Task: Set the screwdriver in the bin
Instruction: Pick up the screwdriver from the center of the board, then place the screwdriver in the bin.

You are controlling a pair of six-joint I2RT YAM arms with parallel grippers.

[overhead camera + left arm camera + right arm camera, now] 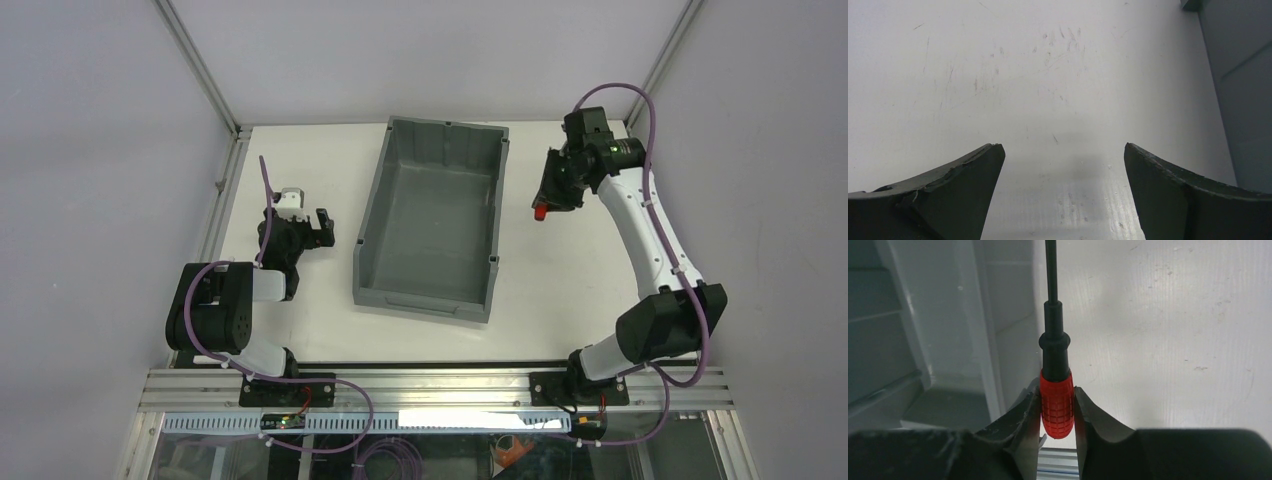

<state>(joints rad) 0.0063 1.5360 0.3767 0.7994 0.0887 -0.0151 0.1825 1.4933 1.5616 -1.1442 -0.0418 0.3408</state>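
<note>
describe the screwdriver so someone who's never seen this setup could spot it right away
Find the big grey bin in the middle of the table, then look just to its right, where the right gripper hangs by its far end. The screwdriver is pinched between its jaws: a stubby red handle with a thin black shaft, the only red thing there.

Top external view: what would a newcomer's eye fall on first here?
The large grey bin in the middle of the table stands empty. To its right, the right fingers clamp the screwdriver by its red handle, outside the bin's wall. The left fingers hang open over bare table.
</note>
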